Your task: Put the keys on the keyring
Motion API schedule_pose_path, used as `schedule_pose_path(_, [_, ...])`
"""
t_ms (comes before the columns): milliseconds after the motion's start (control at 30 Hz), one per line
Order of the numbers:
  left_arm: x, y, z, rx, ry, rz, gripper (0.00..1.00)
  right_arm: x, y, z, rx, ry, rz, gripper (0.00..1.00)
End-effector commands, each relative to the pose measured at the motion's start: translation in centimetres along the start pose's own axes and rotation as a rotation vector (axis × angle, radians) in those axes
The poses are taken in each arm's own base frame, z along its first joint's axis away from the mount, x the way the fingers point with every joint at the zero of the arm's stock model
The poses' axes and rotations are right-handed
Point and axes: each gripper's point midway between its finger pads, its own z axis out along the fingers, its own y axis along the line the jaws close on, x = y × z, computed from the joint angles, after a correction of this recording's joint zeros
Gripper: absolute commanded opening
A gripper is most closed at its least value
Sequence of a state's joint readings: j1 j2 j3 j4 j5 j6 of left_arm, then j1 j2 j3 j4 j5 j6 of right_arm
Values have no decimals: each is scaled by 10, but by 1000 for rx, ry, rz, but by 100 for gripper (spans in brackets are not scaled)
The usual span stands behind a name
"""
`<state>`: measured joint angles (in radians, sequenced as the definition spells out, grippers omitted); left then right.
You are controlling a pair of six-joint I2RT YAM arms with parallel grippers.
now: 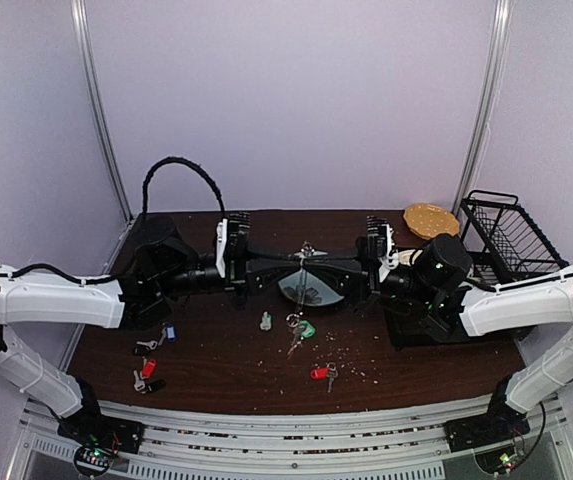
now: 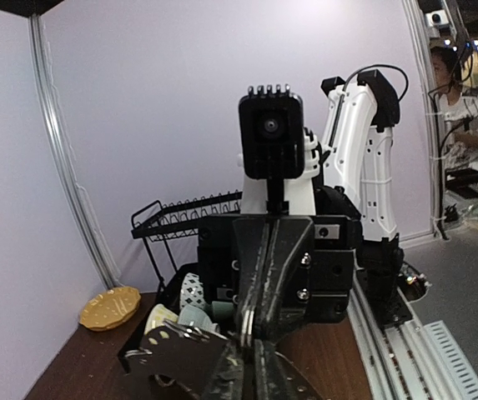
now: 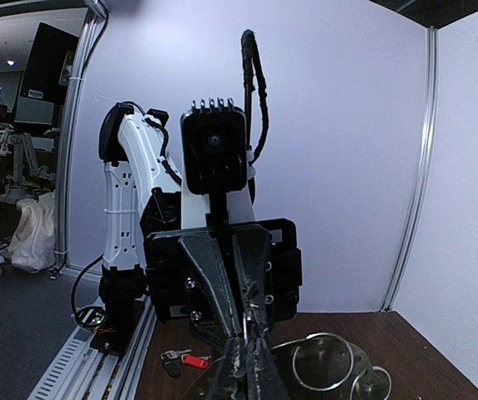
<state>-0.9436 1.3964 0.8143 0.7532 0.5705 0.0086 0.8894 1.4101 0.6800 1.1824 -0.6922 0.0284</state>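
Note:
My left gripper (image 1: 298, 263) and right gripper (image 1: 318, 263) meet tip to tip above the pale green plate (image 1: 288, 290). Both are shut on the keyring (image 1: 308, 250), a thin grey wire that hangs down over the plate. In the left wrist view the wire (image 2: 246, 325) runs between my left gripper (image 2: 255, 371) and the right fingers (image 2: 284, 275) facing it. In the right wrist view my right gripper (image 3: 249, 367) is closed tip to tip with the left fingers (image 3: 213, 275). The green-tagged key hangs from the keyring. The other keys lie loose on the table: red tag (image 1: 318, 373), blue tag (image 1: 171, 333), another red tag (image 1: 148, 367).
A small clear bottle (image 1: 265, 321) stands near the plate. A black dish rack (image 1: 511, 235) and a yellow plate (image 1: 431, 220) are at the back right. Cups (image 2: 190, 296) sit on a black tray under the right arm. Crumbs dot the front of the table.

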Motion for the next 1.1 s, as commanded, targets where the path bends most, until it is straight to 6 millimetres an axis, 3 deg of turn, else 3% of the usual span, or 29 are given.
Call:
schedule_pose_path(0, [-10,7,6,-20,-19,29,0,-20,6,-2,-20,-56,-41,0])
schedule_pose_path(200, [-11,11,1,-55,-3,33,0,-13,4,-3,-2,-21,-36,0])
schedule_pose_path(333, [-1,17,-1,-90,87,60,0,-5,-6,-7,48,36,-46,14])
schedule_pose_path(467, [4,20,-11,-126,166,174,0,1,-15,-18,90,108,-94,20])
schedule_pose_path(733, [-3,5,-22,-111,198,460,0,16,-11,-25,55,269,-176,28])
schedule_pose_path(900, [0,4,-20,-106,279,562,0,15,-9,-19,46,260,-214,27])
schedule_pose_path(1067, [-8,2,-20,-107,283,618,0,12,-2,-11,9,253,-252,25])
